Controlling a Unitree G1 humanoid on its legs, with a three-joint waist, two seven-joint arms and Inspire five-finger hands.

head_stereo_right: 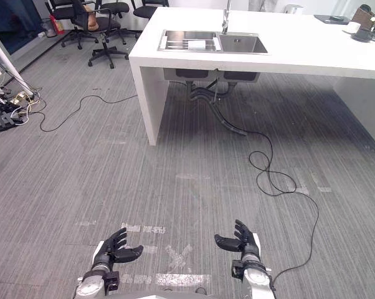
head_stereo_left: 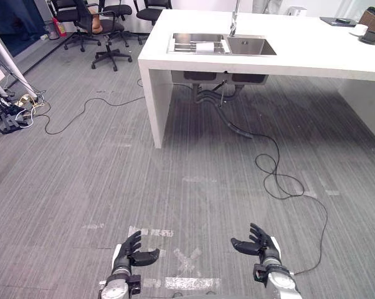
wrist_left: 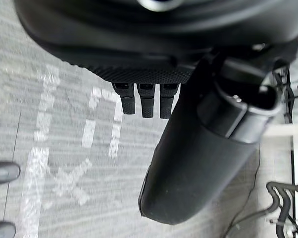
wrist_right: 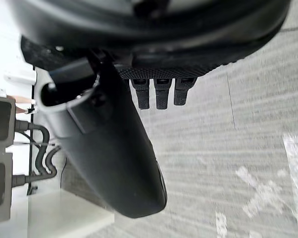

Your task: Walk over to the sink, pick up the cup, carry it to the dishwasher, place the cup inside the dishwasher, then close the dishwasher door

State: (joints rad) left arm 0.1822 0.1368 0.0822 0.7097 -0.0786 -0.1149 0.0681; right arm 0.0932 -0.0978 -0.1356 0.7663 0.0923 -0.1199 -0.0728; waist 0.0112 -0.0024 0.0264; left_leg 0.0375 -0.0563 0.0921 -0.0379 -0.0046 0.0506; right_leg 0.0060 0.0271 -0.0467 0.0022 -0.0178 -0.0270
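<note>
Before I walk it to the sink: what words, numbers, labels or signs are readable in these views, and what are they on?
"X": a white tape cross on the grey floor, between the left hand and the right hand; a mark, not a word.
The tape strips near it: plain, no letters.
The small items at the far right end of the counter: too small to read any print.
Nothing else is legible.
</note>
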